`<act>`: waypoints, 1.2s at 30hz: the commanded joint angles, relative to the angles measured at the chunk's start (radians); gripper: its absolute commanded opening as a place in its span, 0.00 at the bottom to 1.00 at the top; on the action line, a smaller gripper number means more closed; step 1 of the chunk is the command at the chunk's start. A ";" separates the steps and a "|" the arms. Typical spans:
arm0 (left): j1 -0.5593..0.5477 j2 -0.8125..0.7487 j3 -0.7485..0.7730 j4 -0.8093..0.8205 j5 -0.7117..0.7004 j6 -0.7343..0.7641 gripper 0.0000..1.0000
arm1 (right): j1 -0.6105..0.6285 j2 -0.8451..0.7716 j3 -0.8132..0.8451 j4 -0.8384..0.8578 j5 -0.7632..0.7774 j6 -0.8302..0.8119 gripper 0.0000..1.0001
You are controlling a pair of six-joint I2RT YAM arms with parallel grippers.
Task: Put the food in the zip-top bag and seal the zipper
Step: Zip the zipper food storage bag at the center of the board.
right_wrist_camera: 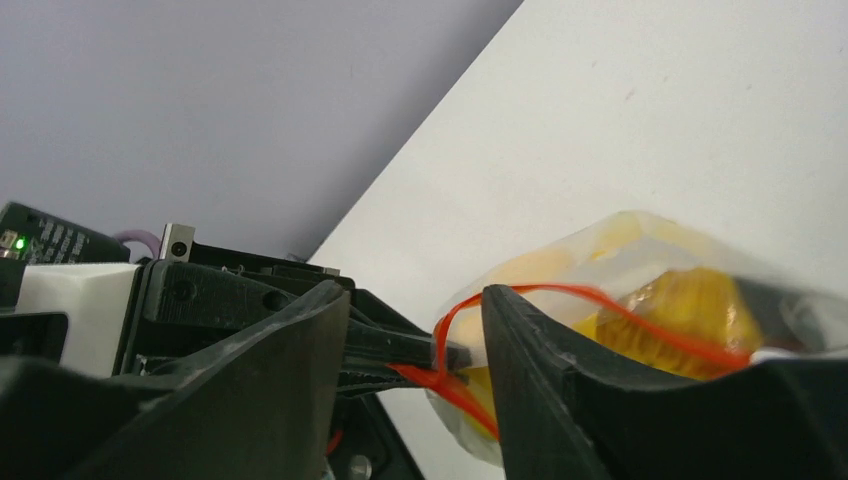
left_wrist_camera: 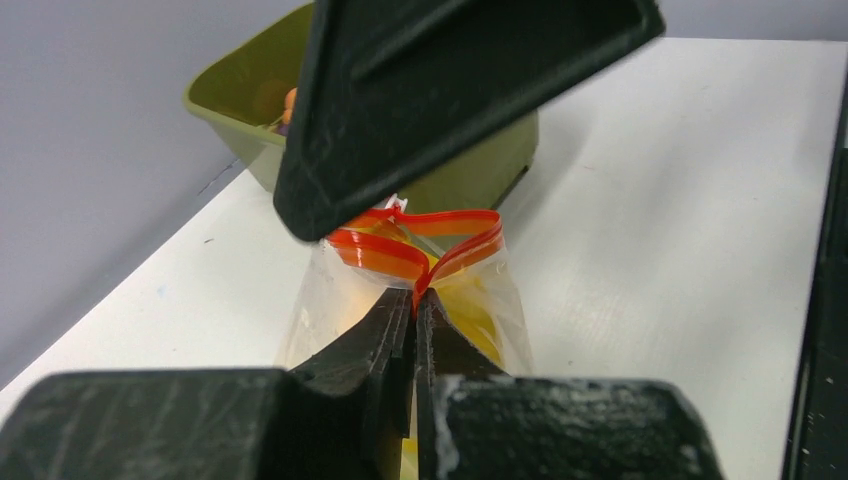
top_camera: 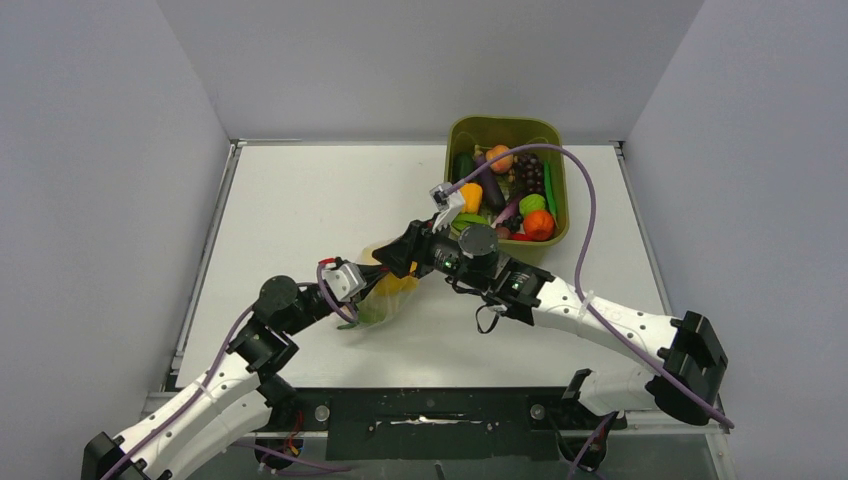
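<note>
**A:** Start nearest. What are the left jaws doing?

**B:** The left gripper sits nearer than the olive-green tub and to its left. Its jaws are pressed together, pinching one end of the zipper.

**A:** And the zip-top bag itself?

**B:** The zip-top bag is on the worktop, on the near-left side of the tub and apart from it. Its mouth is turned up and towards the tub. The two halves of the red-orange strip bow away from each other, so the mouth gapes. Yellow food shows through the clear plastic.

**A:** The right jaws?

**B:** The right gripper is at the bag's mouth, between the bag and the tub. Its jaws are spread. In the right wrist view the pinched end of the zipper lies in the gap between its fingers. I cannot tell whether either finger touches the plastic.

**A:** Farthest?

**B:** The tub stands at the far right of the worktop, heaped with toy fruits and vegetables in orange, purple and green.
</note>
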 commanded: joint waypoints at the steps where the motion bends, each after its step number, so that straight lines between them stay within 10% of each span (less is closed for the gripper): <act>1: -0.004 -0.070 0.040 -0.011 0.135 -0.013 0.00 | -0.072 -0.122 0.077 -0.114 -0.182 -0.396 0.57; 12: 0.001 -0.186 0.124 -0.150 0.329 -0.117 0.00 | -0.174 -0.339 -0.062 -0.493 -0.444 -1.117 0.61; 36: 0.001 -0.202 0.151 -0.154 0.434 -0.112 0.00 | -0.379 -0.333 -0.329 -0.275 -0.809 -1.180 0.33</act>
